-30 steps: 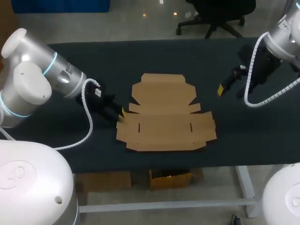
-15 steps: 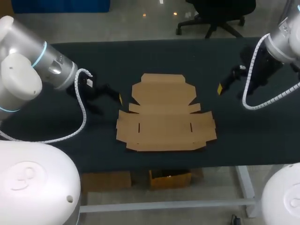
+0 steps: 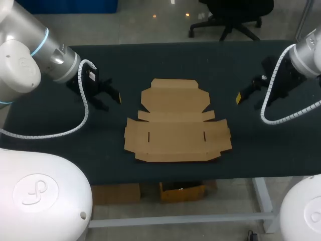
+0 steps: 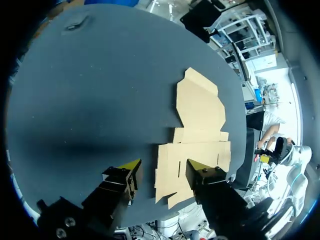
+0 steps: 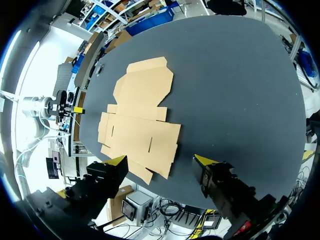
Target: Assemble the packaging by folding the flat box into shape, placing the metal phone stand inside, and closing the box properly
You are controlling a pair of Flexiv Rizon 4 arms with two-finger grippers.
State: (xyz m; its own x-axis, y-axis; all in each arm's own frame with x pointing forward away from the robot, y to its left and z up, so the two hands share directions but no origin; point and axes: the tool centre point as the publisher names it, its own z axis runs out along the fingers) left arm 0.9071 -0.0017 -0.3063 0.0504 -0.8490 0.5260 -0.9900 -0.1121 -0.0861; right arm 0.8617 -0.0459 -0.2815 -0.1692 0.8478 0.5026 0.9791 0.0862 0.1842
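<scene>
Getting set to fold the flat box (image 3: 176, 122) on the dark counter (image 3: 165, 60).

Keeping the flat box fully unfolded at the counter's middle, nearer the front edge, with the lid panel (image 3: 175, 96) pointing toward the far edge. Holding the left fingers (image 3: 112, 103) spread wide and empty toward the left edge, near the cardboard but not touching it. Holding the right fingers (image 3: 245, 95) likewise wide and empty toward the right edge, well apart from the box. Not finding the metal phone stand in any view. Probably best starting by pinning the base panel (image 3: 176, 136) with one set of fingers, coming in low with the other under a side flap, then lifting along its crease without sliding the sheet.
</scene>
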